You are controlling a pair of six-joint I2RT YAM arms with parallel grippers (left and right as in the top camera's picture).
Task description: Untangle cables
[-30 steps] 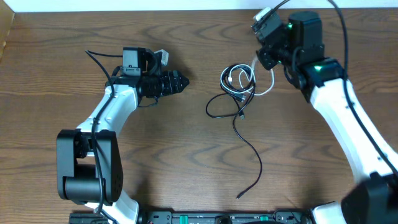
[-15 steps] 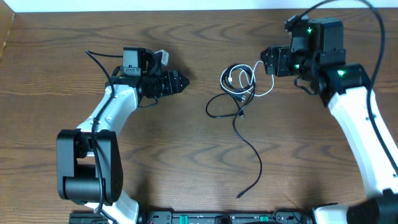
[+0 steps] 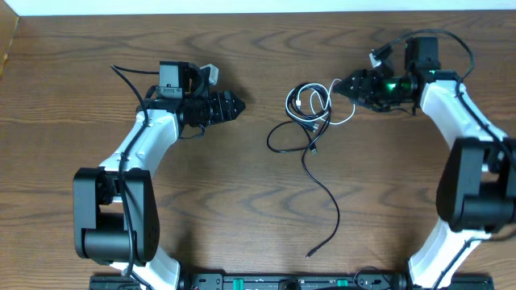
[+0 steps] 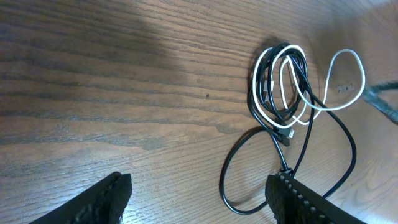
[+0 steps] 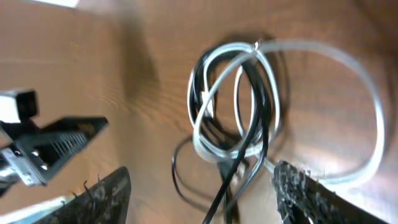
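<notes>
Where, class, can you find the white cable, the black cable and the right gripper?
white cable (image 5: 376, 106), right wrist view, on its outer loop.
black cable (image 3: 334, 211), overhead view, on its long free tail.
right gripper (image 3: 339, 87), overhead view, midway between its fingertips.

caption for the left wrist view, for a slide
Open left gripper faces black cable and white cable coiled together on the wooden table

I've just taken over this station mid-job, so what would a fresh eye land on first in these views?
The knot: the black cable and white cable wound into one coil midway across the wooden table, the black tail trailing toward the near edge. The right gripper, open, sits close beside the coil's right side; the left gripper, also open, hangs well apart on the left.
</notes>
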